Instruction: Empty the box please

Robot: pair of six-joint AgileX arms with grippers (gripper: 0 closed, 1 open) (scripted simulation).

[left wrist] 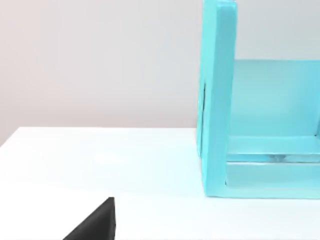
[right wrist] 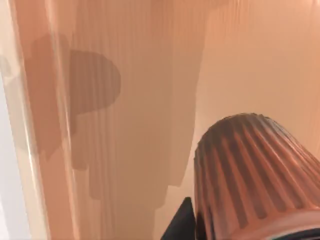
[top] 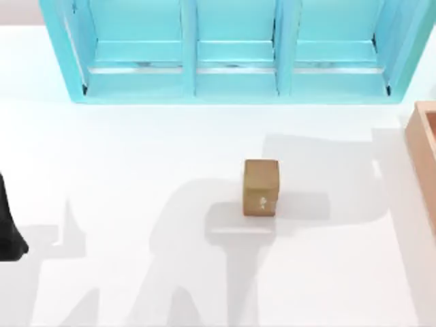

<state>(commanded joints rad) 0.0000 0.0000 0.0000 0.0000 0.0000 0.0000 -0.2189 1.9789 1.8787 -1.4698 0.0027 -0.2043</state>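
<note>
The box [top: 424, 153] is a light-brown open container cut off by the right edge of the table in the top view. The right wrist view looks down into the box, at its wood-grained inner wall [right wrist: 125, 125]. A ribbed reddish-brown cup-like object [right wrist: 252, 175] is held in my right gripper above the box's floor, very close to the camera. A black part of my right gripper [right wrist: 180, 222] shows right beside that object. My left arm [top: 10, 235] is parked at the far left edge, and a black tip of its gripper [left wrist: 95, 222] hangs above the white table.
A turquoise shelf unit [top: 231, 51] with three bays spans the back of the table; its end wall [left wrist: 217, 100] shows in the left wrist view. A small brown cube with a pale mark [top: 261, 187] stands in the middle of the white table [top: 136, 170].
</note>
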